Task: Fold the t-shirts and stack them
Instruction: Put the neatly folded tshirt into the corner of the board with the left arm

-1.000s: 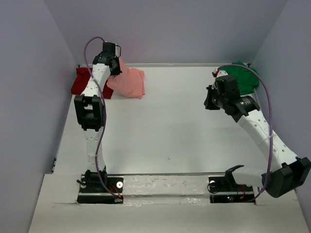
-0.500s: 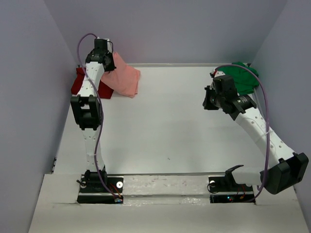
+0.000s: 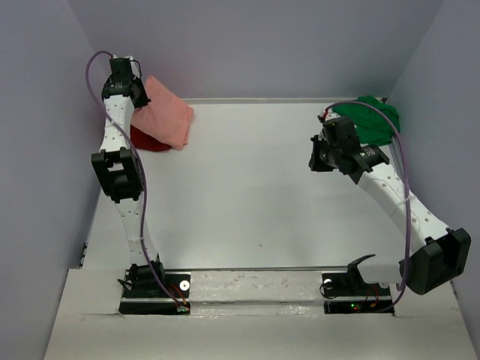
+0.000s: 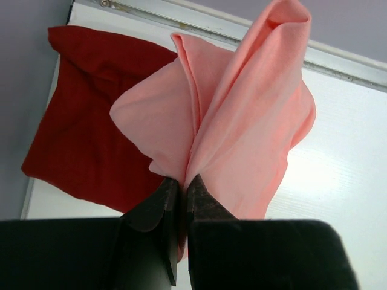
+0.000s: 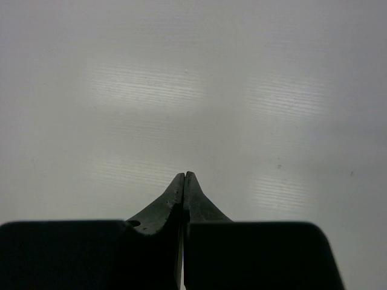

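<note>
At the table's far left corner my left gripper (image 3: 137,96) is shut on the salmon-pink t-shirt (image 3: 163,118), which hangs folded from it above the dark red t-shirt (image 3: 147,139). The left wrist view shows the pink cloth (image 4: 254,121) pinched between the fingertips (image 4: 208,202), with the flat folded red shirt (image 4: 84,139) under it to the left. A bright green t-shirt (image 3: 371,120) lies bunched at the far right corner. My right gripper (image 3: 318,160) hovers shut and empty over bare table, left of the green shirt; its wrist view shows only white surface beyond the gripper (image 5: 184,176).
The white table (image 3: 255,187) is boxed in by purple walls on the left, back and right. A metal rail (image 4: 338,57) runs along the far edge behind the shirts. Both arm bases stand at the near edge.
My left arm has swung left with the pink shirt, carrying it from beside the red shirt to above it. The right gripper has drifted slightly left.
</note>
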### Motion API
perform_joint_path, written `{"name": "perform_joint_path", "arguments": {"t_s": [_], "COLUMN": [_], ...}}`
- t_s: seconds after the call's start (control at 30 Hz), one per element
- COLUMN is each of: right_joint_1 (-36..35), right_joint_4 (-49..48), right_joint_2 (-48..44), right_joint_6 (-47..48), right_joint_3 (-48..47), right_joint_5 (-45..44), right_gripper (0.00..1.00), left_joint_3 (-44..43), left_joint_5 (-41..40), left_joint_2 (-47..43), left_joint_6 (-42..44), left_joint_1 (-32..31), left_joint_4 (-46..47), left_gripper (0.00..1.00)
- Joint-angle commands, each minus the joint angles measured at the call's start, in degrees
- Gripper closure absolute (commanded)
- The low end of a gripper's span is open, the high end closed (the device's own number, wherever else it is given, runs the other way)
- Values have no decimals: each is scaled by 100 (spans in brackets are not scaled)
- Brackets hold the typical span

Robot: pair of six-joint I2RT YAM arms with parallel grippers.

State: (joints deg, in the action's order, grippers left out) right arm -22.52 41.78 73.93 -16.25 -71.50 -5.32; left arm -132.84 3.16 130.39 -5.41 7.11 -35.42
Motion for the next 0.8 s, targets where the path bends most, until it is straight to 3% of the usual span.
{"name": "perform_joint_path", "arguments": {"t_s": [0.0,0.2,0.33,0.77], "right_joint_1": [-77,-129,-129,-182], "right_joint_4": [-144,-135,-161,-276], "right_joint_2": [77,51,182,280], "right_joint_6": [43,43,25,17], "right_joint_3": [40,119,119,137], "right_joint_5": [101,101,128,207], "right_gripper": [100,100,100,100], "left_joint_3": [-383,-638,-534,-401], "left_joint_5": [246,440,1054,1108], "left_joint_2": [-383,-119,-293,-541], "left_joint_6": [-21,-100,-180,-250], "left_joint_1": [158,405,396,54], "left_joint_4": [333,264,333,404], "left_gripper": [100,100,100,100]}}
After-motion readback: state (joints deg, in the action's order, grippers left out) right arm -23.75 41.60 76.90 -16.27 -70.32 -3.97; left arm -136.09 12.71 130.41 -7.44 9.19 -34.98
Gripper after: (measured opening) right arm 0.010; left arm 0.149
